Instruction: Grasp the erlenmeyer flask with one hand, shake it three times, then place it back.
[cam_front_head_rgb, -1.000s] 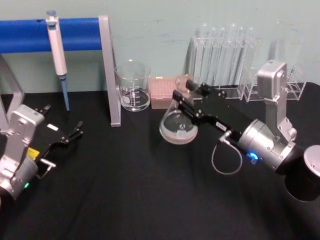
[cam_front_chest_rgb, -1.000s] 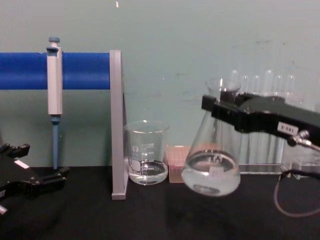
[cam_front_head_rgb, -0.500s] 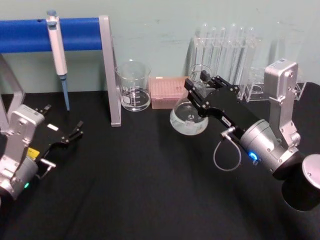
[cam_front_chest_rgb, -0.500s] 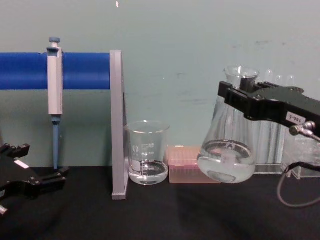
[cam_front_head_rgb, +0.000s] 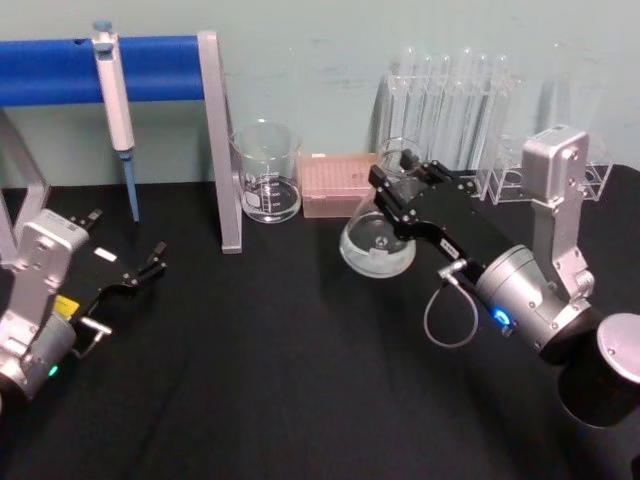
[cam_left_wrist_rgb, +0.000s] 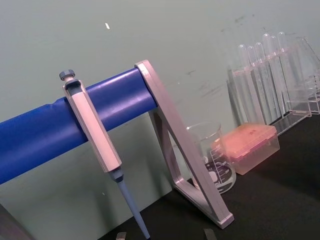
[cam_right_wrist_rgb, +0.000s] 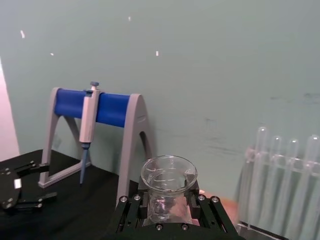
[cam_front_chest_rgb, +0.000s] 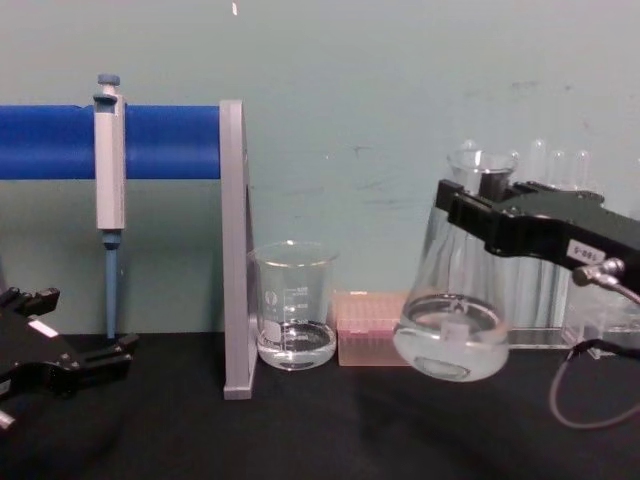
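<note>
One broad black tabletop (cam_front_head_rgb: 280, 380) carries everything, with the blue pipette stand (cam_front_head_rgb: 60, 68) across the upper left of the head view. My right gripper (cam_front_head_rgb: 402, 186) reaches in from the lower right and is clamped on the neck of the erlenmeyer flask (cam_front_head_rgb: 378, 242), just under the rim. I judge that grip leaves the wide base free to swing. In the chest view the flask hangs right of centre, tilted, its base off the tabletop, in front of the test tubes (cam_front_head_rgb: 445, 100) and apart from the beaker (cam_front_head_rgb: 267, 172), so a shake should strike nothing. The left gripper (cam_front_head_rgb: 150, 262) lies parked at lower left, jaws apart and empty.
</note>
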